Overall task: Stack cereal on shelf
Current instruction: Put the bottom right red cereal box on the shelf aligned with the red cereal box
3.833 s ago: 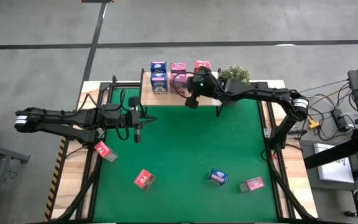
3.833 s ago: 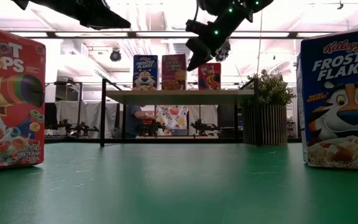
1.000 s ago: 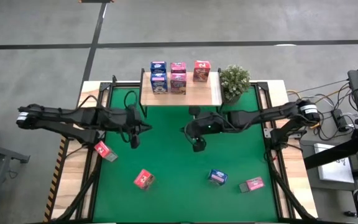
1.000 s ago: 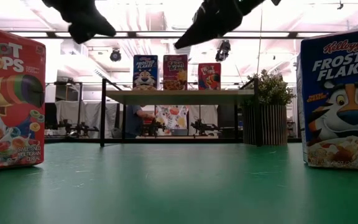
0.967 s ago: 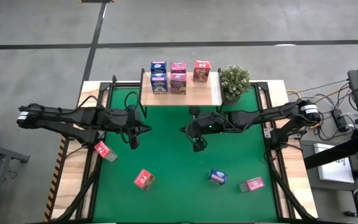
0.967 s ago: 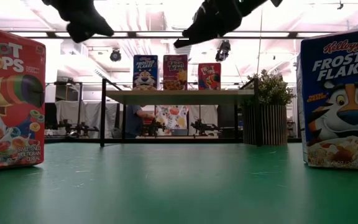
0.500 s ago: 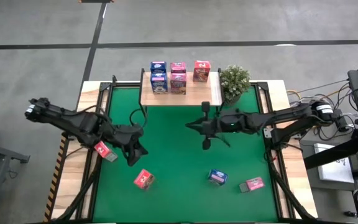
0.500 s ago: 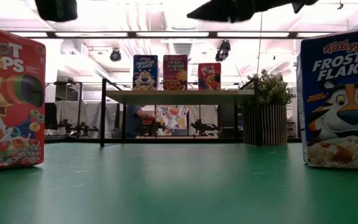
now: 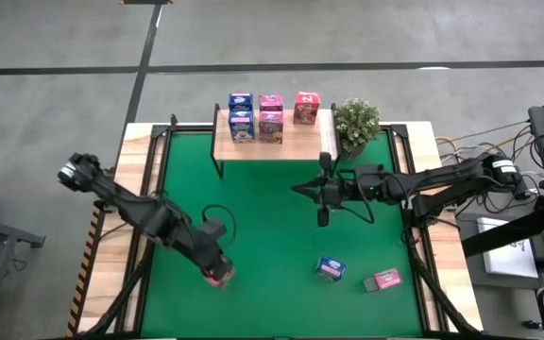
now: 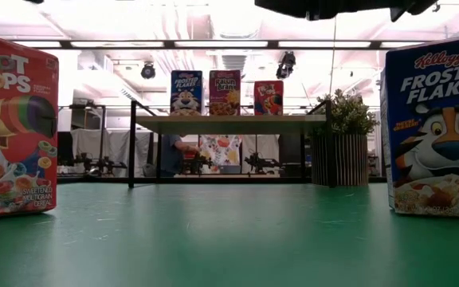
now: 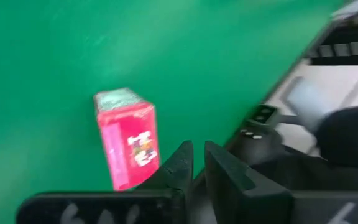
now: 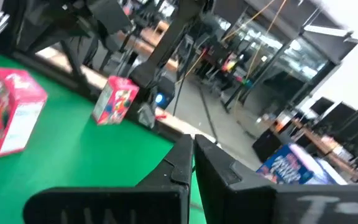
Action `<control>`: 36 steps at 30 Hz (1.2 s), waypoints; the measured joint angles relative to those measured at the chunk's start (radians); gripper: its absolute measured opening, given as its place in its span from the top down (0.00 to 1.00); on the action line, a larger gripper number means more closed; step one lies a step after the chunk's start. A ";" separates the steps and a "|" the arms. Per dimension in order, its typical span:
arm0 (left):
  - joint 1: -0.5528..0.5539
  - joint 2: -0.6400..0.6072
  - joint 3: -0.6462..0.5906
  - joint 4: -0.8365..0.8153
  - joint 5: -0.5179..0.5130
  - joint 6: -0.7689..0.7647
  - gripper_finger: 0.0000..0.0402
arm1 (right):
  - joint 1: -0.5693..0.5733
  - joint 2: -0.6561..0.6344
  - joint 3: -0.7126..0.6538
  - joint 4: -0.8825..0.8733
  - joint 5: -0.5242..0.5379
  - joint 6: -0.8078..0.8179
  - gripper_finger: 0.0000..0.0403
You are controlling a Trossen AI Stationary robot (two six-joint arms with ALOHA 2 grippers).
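Note:
Five cereal boxes stand on the wooden shelf (image 9: 274, 140) at the far edge: two blue (image 9: 241, 113), two pink (image 9: 271, 113), one red (image 9: 306, 106). A pink box (image 9: 219, 276) stands on the green mat, and in the left wrist view this box (image 11: 126, 144) is just beside my fingers. My left gripper (image 9: 216, 265) hovers over it, shut, with only a narrow slit between the fingers (image 11: 195, 163). A blue box (image 9: 330, 268) and another pink box (image 9: 382, 280) rest on the mat near the near edge. My right gripper (image 9: 322, 216) is shut and empty over mid-mat.
A potted plant (image 9: 355, 121) stands right of the shelf. In the low view a Froot Loops box (image 10: 14, 127) and a Frosted Flakes box (image 10: 435, 127) flank the open mat before the shelf (image 10: 229, 123). Black frame rails run along the table's left and right sides.
My left gripper has swung from mid-left toward the near edge, dropping down over the pink box on the mat. My right gripper has drifted toward the near edge. No box has moved.

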 joint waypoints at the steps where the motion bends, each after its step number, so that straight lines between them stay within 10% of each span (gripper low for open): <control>1: -0.011 0.018 0.001 -0.014 0.000 -0.023 0.92 | 0.000 -0.008 0.000 -0.025 0.000 0.001 0.98; 19: -0.063 0.133 0.003 -0.159 -0.004 -0.112 0.35 | 0.000 -0.027 0.000 -0.045 -0.016 0.018 0.98; 36: -0.063 0.223 -0.012 -0.089 0.003 -0.007 0.29 | 0.000 -0.026 0.000 -0.051 -0.016 0.014 0.98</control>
